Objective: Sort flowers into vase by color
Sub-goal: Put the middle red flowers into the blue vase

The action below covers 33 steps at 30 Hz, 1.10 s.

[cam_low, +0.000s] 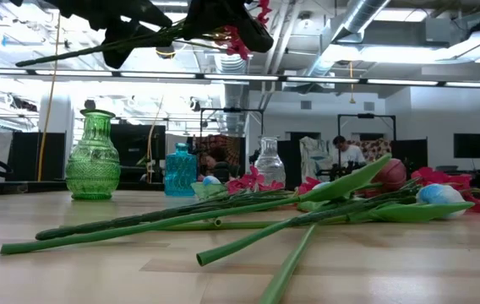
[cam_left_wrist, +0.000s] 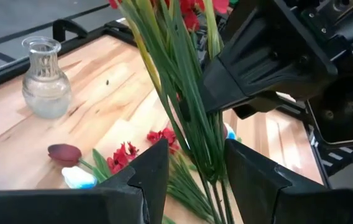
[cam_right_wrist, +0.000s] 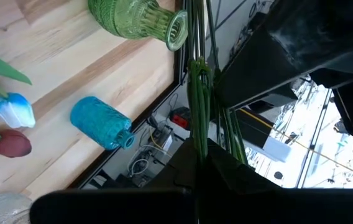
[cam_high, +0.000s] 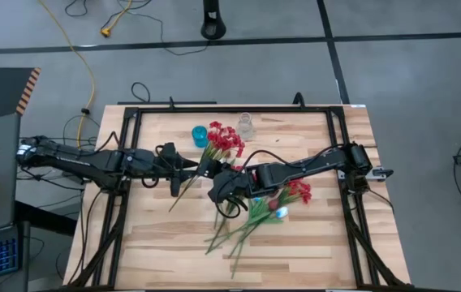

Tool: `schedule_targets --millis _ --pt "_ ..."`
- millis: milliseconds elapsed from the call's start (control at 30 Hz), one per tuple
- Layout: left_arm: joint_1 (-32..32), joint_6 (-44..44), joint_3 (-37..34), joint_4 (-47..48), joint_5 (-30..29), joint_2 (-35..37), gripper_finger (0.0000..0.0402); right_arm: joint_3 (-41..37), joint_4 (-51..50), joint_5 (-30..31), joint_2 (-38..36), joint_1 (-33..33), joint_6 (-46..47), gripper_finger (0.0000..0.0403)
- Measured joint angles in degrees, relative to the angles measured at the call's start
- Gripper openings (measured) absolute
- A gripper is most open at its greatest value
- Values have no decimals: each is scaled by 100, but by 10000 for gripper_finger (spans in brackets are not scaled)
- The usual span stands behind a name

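From above, I have both arms meeting mid-surface, the red bunch (cam_high: 226, 141) lifted between them for a handover. At surface level, loose stems (cam_low: 164, 224) lie flat before the ribbed green vase (cam_low: 93, 157). My left gripper (cam_left_wrist: 195, 165) has its jaws apart around the thin stems. My right gripper (cam_right_wrist: 199, 163) clamps the stems.

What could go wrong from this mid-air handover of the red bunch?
1. Both claws meet on the same thin stems: the right claw is shut on them, and the left claw straddles them, so a pull could bend or drop some.
2. The blue vase and clear vase stand close together beside the red blossoms; a swing might tip one.
3. Loose flowers lie under the right arm and could be dragged.
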State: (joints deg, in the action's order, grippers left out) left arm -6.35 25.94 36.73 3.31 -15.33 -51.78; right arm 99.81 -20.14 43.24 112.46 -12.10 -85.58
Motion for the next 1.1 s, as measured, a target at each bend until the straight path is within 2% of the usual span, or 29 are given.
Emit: schedule_targets --millis 533,667,933,1100 --pt "2 -1 2 -141 158 -222 138 -2 285 17 4 2 4 44" --pt "2 -42 2 -146 157 -223 113 -2 284 20 4 4 4 44" --pt "2 -15 2 -147 136 -222 13 -2 265 23 4 4 9 44" --pt "2 21 2 -143 127 -222 15 -2 266 20 4 4 18 53"
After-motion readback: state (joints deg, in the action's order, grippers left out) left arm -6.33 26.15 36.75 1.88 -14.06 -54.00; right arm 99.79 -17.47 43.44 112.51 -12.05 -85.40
